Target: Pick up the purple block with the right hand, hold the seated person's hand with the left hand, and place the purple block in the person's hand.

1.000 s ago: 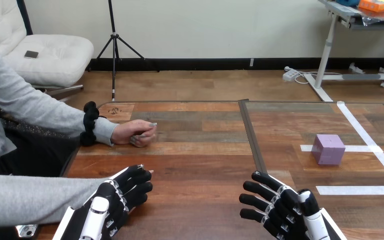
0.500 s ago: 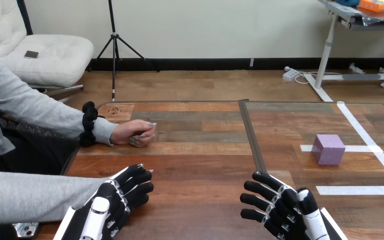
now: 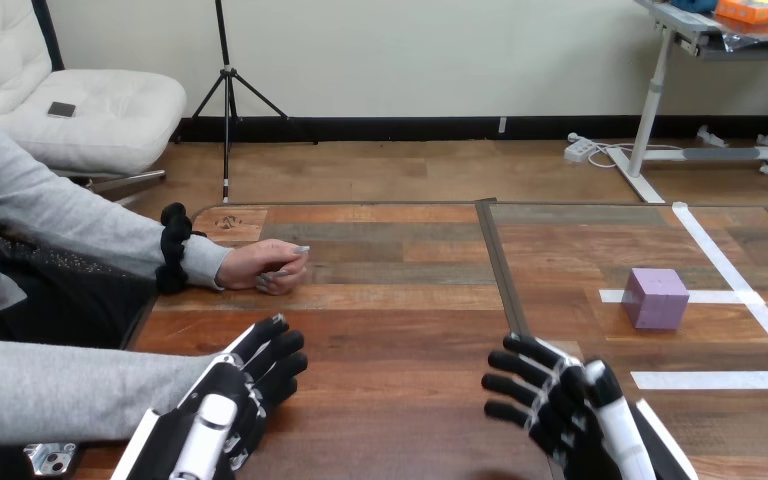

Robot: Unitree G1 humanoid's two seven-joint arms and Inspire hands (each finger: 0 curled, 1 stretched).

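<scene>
Small purple cube block [image 3: 657,297] sits on the wooden desk [image 3: 400,340], across a white tape line [image 3: 725,297]. It lies ahead and to the right of the right hand [image 3: 560,410], well apart. Right hand is raised over the near edge, fingers spread, empty, and clearly the nearer one to the cube. Left hand [image 3: 230,395] has fingers straight, empty. The person's hand [image 3: 265,267] rests curled beyond it, apart. As a cube, the block has no long axis to favour.

I see through one camera on the robot's head, facing forward and down across the desk [image 3: 400,330]. It sits close over the desk's near edge, where the left hand [image 3: 228,392] and right hand [image 3: 560,400] show.
</scene>
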